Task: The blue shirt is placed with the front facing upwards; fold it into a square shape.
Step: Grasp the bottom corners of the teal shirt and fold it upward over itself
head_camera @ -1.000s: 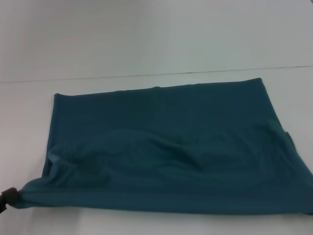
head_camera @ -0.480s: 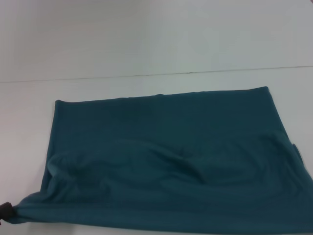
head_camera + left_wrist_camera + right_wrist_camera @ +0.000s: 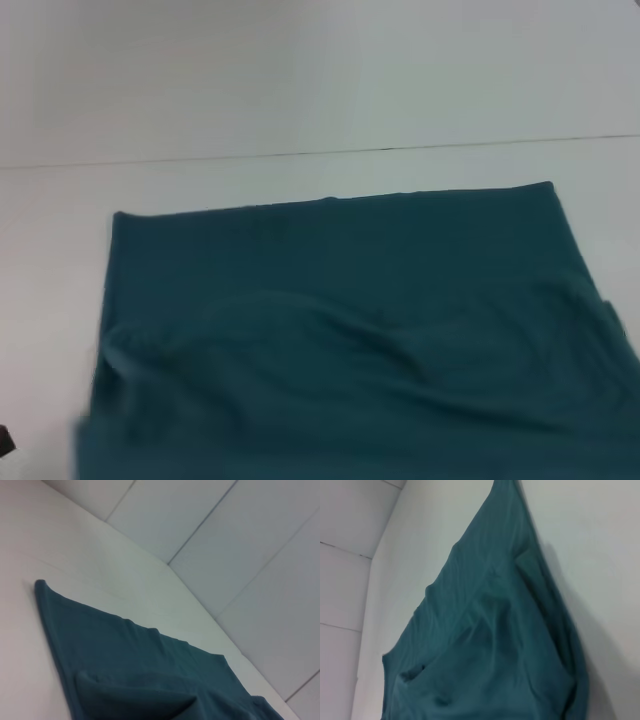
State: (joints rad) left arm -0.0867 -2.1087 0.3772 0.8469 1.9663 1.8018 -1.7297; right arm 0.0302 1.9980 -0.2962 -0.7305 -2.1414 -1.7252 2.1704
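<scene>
The blue shirt (image 3: 340, 330) lies folded into a wide band across the white table (image 3: 300, 90), plain teal side up, with soft ridges across its middle. Its far edge runs straight and its near edge leaves the head view at the bottom. No lettering shows. A dark sliver of my left gripper (image 3: 3, 440) peeks in at the lower left edge, apart from the shirt's near left corner (image 3: 82, 432). The left wrist view shows the shirt (image 3: 150, 675) from its near left corner. In the right wrist view the shirt (image 3: 485, 645) shows creased and bunched. My right gripper is out of view.
A thin seam line (image 3: 320, 153) crosses the table behind the shirt. White bare tabletop lies beyond the shirt's far edge and to its left. Pale panelled walls (image 3: 260, 555) rise behind the table.
The shirt has slid toward me, its far edge now lower in the head view. My left gripper has drawn back to the frame's edge, and the stretched near left corner no longer reaches it.
</scene>
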